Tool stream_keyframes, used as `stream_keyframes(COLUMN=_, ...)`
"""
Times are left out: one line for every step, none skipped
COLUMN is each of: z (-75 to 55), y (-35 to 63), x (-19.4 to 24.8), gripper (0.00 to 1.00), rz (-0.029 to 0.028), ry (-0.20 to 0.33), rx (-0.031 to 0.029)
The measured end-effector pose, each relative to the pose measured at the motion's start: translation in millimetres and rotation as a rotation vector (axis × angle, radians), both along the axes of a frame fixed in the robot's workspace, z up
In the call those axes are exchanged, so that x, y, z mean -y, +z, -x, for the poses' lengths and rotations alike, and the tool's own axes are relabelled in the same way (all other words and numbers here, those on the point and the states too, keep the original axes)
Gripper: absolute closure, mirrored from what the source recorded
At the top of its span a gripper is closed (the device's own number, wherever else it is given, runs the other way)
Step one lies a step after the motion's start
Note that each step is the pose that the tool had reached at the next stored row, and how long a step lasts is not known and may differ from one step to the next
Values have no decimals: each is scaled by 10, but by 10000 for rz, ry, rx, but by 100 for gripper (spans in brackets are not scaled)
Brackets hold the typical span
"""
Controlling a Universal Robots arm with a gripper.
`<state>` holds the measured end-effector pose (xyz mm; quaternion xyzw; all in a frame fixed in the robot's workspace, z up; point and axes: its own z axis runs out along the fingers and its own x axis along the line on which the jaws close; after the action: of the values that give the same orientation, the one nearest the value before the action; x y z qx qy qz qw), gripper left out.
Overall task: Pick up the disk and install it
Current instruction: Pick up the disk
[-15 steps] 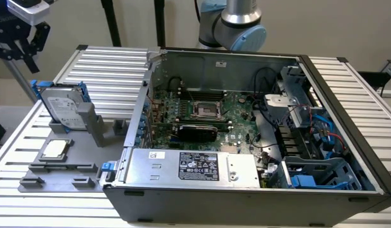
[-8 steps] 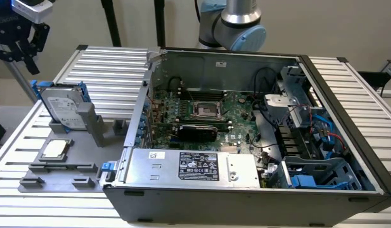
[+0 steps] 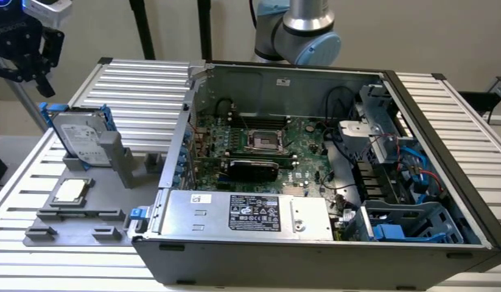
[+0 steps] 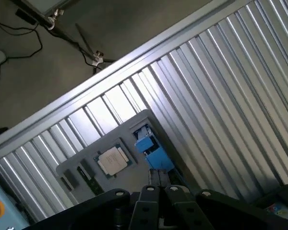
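The disk (image 3: 80,137) stands on edge in a grey holder at the exterior view's left: silver-grey, white label, blue rails. My gripper (image 3: 39,82) hangs above it and a little further left, well clear of it. In the wrist view the gripper (image 4: 158,176) has its fingers shut together with nothing between them. Beyond the fingertips the disk (image 4: 151,147) shows edge-on as a blue strip.
The open computer case (image 3: 315,249) fills the exterior view's right, with motherboard (image 3: 259,140), power-supply box (image 3: 250,213) and blue drive cage (image 3: 405,225). A small square CPU chip (image 3: 72,190) lies on the grey fixture plate (image 3: 80,234). All of it rests on a ribbed metal table (image 3: 136,85).
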<state>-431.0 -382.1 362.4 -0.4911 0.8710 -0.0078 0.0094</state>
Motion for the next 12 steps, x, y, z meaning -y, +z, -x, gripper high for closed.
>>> stream_keyframes(z=0, y=-8, x=0, gripper=89, rz=2, ry=179, rx=-1)
stream_keyframes(z=1, y=-14, x=-1, gripper=89, rz=2, ry=357, rx=-2)
stream_keyframes(z=1, y=-21, x=-1, gripper=89, rz=1, ry=538, rx=-2)
stream_keyframes(z=1, y=-28, x=-1, gripper=89, rz=2, ry=716, rx=-1)
stream_keyframes(z=1, y=-34, x=-1, gripper=89, rz=1, ry=902, rx=-1)
stream_keyframes(z=1, y=-39, x=-1, gripper=89, rz=1, ry=1077, rx=-2)
stream_keyframes(z=1, y=-45, x=0, gripper=89, rz=2, ry=1257, rx=-2)
stream_keyframes(z=1, y=-51, x=-1, gripper=89, rz=1, ry=1448, rx=-1)
stream_keyframes(z=1, y=-54, x=-1, gripper=89, rz=1, ry=1622, rx=-1)
stream_keyframes(z=1, y=-58, x=-1, gripper=89, rz=1, ry=1808, rx=-2)
stream_keyframes(z=1, y=-60, x=0, gripper=89, rz=2, ry=1987, rx=-3)
stream_keyframes(z=1, y=-62, x=0, gripper=89, rz=2, ry=2168, rx=-3)
